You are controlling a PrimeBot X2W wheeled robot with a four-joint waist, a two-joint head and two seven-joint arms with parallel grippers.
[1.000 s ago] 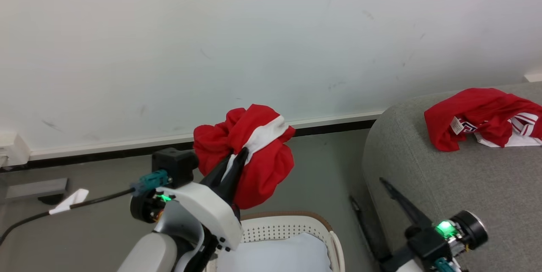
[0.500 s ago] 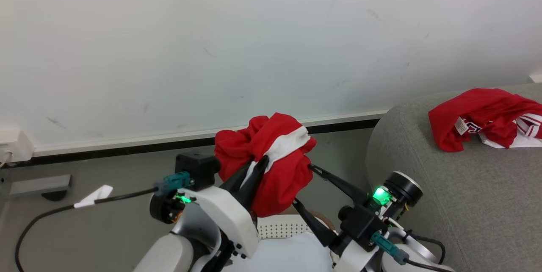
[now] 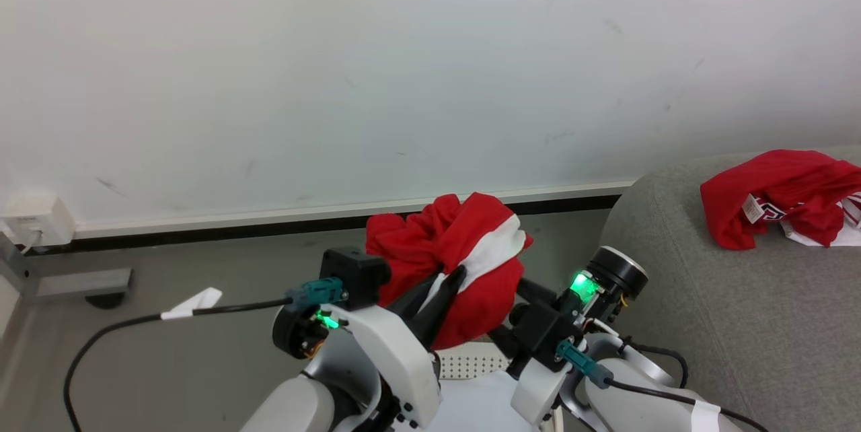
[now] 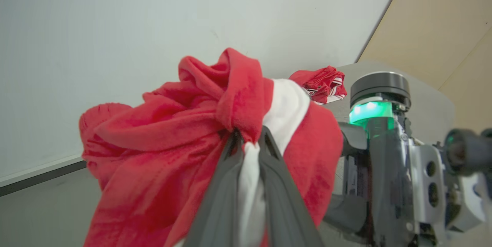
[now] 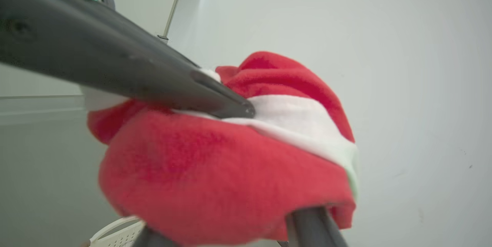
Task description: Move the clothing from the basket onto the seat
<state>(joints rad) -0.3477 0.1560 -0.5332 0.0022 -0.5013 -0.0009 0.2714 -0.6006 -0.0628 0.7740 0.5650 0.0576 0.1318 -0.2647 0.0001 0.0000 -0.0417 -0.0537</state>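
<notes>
Head view: we are lifting red clothing [image 3: 457, 243] toward the seat [image 3: 706, 324]

The grey seat is lying at right, one garment [image 3: 773, 196] resting on it. Above the basket [image 3: 464, 365], our left gripper [image 3: 452, 278] is pinching the clothing tight, holding it clear. Our right gripper [image 3: 521, 311] is straddling it, jaws wide, probably steadying; we cannot tell its grip.
</notes>
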